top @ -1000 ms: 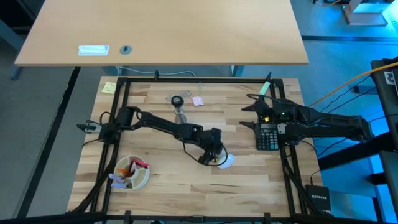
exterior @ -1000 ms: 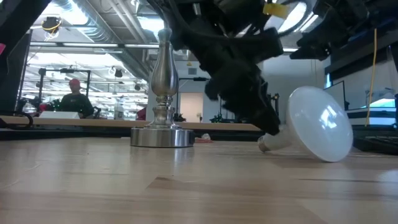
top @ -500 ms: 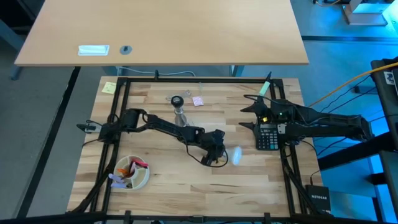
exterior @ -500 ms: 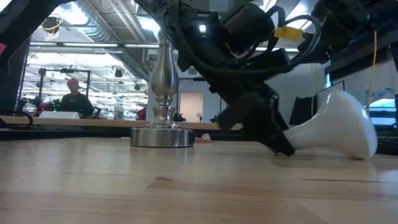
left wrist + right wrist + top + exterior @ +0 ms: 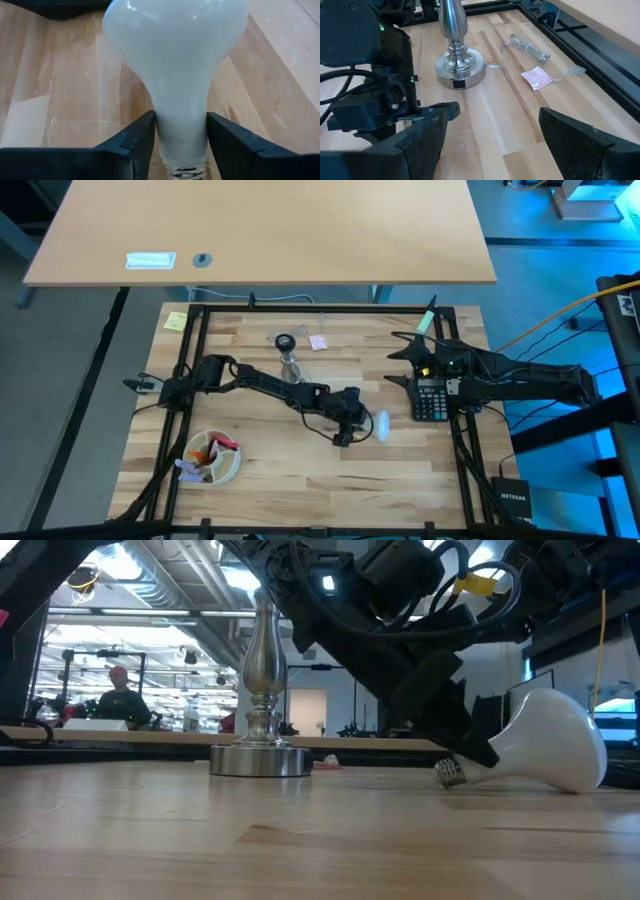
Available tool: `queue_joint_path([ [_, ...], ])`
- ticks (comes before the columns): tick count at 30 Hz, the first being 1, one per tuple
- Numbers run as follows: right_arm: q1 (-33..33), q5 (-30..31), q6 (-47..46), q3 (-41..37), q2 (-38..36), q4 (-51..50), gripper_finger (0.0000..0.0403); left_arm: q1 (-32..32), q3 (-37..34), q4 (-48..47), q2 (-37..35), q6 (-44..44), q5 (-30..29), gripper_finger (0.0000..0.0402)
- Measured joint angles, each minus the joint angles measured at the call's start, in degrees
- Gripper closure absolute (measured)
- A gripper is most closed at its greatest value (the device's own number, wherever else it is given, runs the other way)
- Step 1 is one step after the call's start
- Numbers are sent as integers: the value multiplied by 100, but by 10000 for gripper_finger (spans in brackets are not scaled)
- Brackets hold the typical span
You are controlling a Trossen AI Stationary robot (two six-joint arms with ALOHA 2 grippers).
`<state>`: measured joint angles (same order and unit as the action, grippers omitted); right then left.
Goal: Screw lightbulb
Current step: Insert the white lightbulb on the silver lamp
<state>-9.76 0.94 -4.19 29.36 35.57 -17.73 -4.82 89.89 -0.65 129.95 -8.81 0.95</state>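
Both fingers of the left gripper (image 5: 181,140) now close around the neck of the lightbulb (image 5: 175,65) lying on the table, near the lamp stand (image 5: 262,690). Right gripper (image 5: 490,135) idles spread wide.

On my tabletop (image 5: 290,480) I see a shiny silver stand (image 5: 290,364) upright near the far edge, with a pink slip (image 5: 318,342) just beyond it. A yellow note (image 5: 176,321) sits in the far left corner, a bowl (image 5: 213,457) of colourful bits near the front left corner, and a black calculator (image 5: 431,399) by the right edge.
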Motion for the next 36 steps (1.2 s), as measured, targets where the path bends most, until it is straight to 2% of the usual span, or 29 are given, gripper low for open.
queue_joint_path([
  [4, 0, 15, 0, 0, 0, 0, 81, -22, 0, -8, 0, 8, 6, 282],
  [7, 0, 11, -2, 0, 0, -10, 81, -44, 0, 12, 11, 82, 10, 282],
  [11, 0, -44, -58, 0, 0, -4, 81, -44, 2, 4, 25, 404, 32, 229],
  [15, 2, -47, -72, 0, -1, -4, 81, -44, -2, 78, 57, 375, 27, 171],
  [20, 2, -47, -72, 0, -2, -5, 81, -57, 4, 575, 240, 720, -5, 152],
  [25, 2, -47, -149, 0, -1, -36, 81, -55, -4, 673, 304, 894, -5, 185],
  [31, 2, -47, -151, 0, 0, -17, 81, -57, -2, 756, 307, 886, -9, 271],
  [36, 2, -47, -151, 0, -8, -36, 81, -88, -4, 664, 123, 970, -9, 273],
])
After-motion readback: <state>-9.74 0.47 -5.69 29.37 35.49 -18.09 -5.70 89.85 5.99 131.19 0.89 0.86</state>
